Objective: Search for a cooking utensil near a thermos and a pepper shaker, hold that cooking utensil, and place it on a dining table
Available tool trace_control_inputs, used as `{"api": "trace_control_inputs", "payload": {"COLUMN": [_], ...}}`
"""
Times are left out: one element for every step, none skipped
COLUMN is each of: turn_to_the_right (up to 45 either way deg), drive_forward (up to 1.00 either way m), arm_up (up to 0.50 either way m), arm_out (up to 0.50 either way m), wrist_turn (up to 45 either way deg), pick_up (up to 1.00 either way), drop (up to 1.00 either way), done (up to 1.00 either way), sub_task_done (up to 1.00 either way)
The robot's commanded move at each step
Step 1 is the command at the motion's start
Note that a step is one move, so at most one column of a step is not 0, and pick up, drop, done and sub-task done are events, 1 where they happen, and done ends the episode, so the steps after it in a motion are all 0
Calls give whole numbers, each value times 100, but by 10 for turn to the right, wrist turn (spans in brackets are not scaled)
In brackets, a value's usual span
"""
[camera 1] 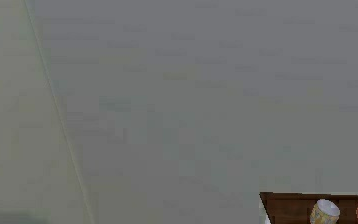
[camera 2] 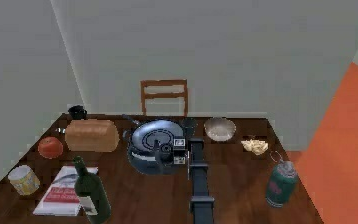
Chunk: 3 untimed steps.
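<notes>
A round dark blue-grey pan (camera 2: 155,138) with ringed markings sits at the middle of the brown dining table (camera 2: 237,178) in the arm side view. My arm rises from the bottom edge, and the gripper (camera 2: 160,153) lies against the pan, left of the two white marker squares. With the pan on the table behind it, I cannot tell whether the gripper holds anything. A teal canister (camera 2: 281,185) like a thermos stands near the table's right end.
On the table are a bread loaf (camera 2: 92,135), a red fruit (camera 2: 51,147), a pale cup (camera 2: 23,180), a book (camera 2: 65,190), a green bottle (camera 2: 90,190) and a bowl (camera 2: 220,129). A wooden chair (camera 2: 164,97) stands behind it. The forward view has a wall and a table corner (camera 1: 287,208).
</notes>
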Motion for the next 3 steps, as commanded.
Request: {"api": "trace_control_inputs", "payload": {"turn_to_the_right": [0,0,0], "drive_forward": [0,0,0], "arm_up": [0,10,16], "arm_out": [0,0,0], "wrist_turn": [0,0,0], "pick_up": [100,0,0], "drop": [0,0,0], "done": [0,0,0], "sub_task_done": [0,0,0]}}
